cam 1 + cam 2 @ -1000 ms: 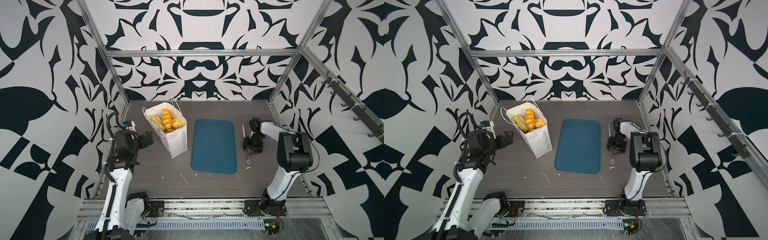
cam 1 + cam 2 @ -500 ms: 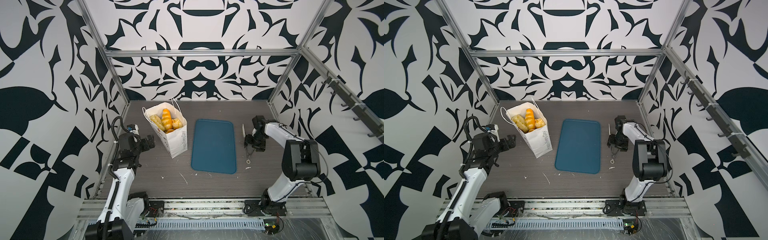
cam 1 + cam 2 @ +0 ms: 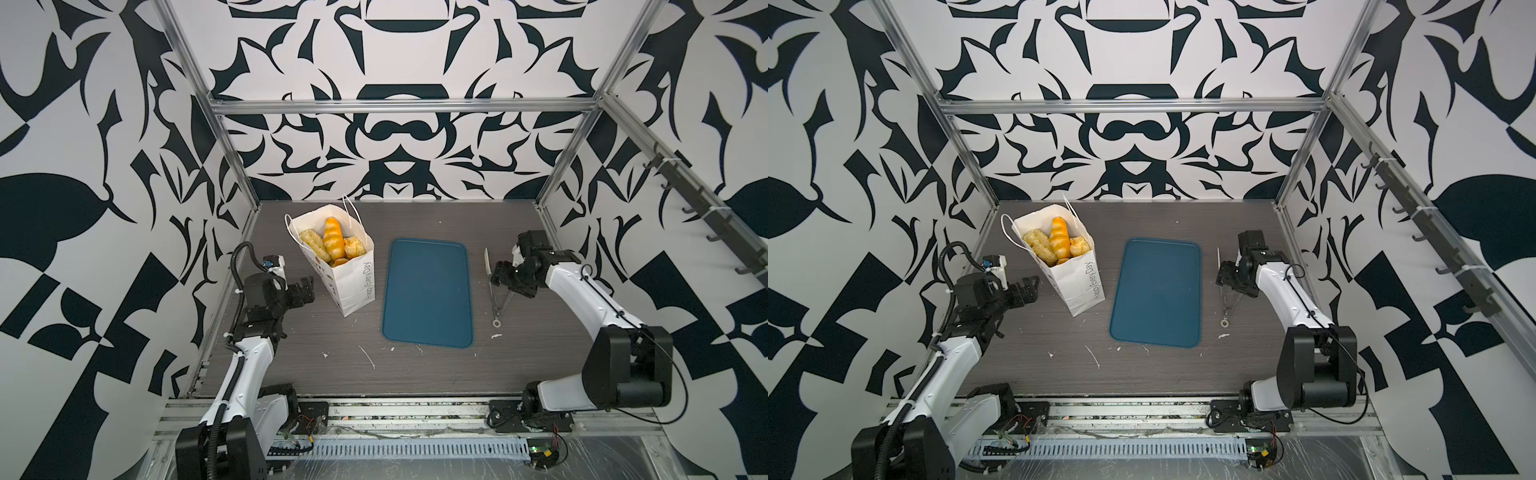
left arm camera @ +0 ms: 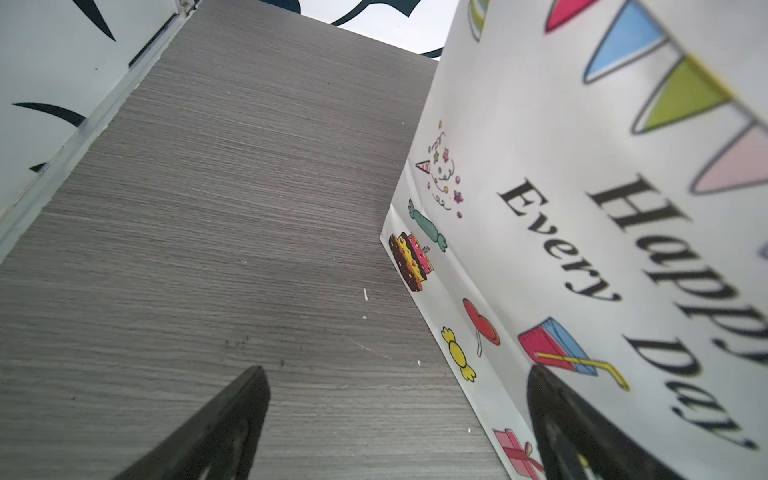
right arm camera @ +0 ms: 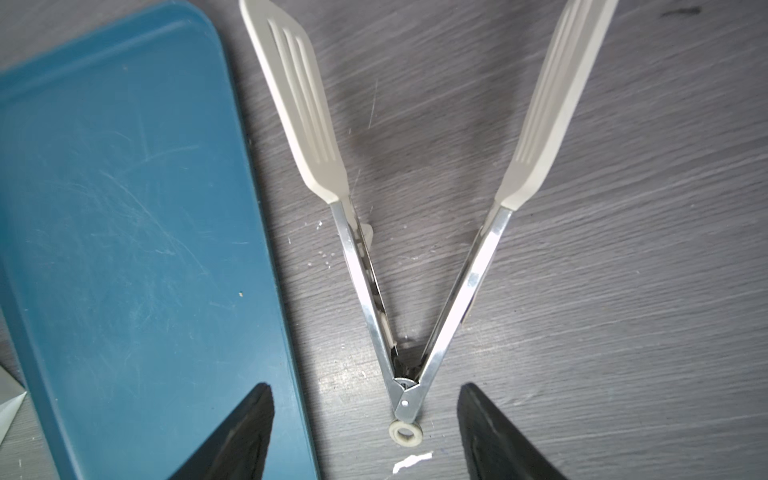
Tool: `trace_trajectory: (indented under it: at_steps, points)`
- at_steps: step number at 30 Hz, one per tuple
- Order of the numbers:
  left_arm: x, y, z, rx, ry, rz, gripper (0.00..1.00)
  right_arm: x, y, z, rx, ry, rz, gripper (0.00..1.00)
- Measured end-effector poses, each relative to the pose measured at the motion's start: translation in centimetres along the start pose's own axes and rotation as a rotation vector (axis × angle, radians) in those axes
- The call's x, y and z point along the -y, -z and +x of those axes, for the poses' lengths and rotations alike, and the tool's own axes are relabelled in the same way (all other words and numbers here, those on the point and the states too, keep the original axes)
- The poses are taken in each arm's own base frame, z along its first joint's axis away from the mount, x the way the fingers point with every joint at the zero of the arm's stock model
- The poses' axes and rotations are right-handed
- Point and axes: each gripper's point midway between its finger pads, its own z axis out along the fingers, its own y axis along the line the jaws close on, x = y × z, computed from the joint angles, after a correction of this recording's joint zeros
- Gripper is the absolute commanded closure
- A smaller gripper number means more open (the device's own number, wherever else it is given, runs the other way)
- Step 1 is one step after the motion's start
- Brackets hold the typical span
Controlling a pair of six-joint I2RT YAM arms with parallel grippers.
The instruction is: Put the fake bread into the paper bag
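We noted left gripper [image 4: 395,374] spread wide, empty, just beside paper bag [image 3: 353,286]. Right gripper [image 5: 363,386] partly spread, hovering above tongs [image 5: 307,124], gripping nothing. Fake bread [image 3: 333,243] sat inside bag.

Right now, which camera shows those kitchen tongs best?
Right wrist view: the tongs lie spread open, both cream paddles and hinge sharp. In both top views they are tiny, partly under the right gripper. The left wrist view misses them.
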Motion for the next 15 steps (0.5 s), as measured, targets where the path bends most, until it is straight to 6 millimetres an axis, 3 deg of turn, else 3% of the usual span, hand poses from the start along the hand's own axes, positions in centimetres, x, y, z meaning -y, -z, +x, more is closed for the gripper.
trace_trajectory:
  at_steps: [5,15]
  points:
    - [-0.2,-0.5,0.5,0.029,-0.032,0.005,0.01,0.0,0.6,-1.7,0.131,0.012,-0.010,0.27]
    - [-0.1,-1.5,0.2,0.099,-0.125,0.029,0.01,2.0,0.9,-1.6,0.320,0.051,0.044,0.25]
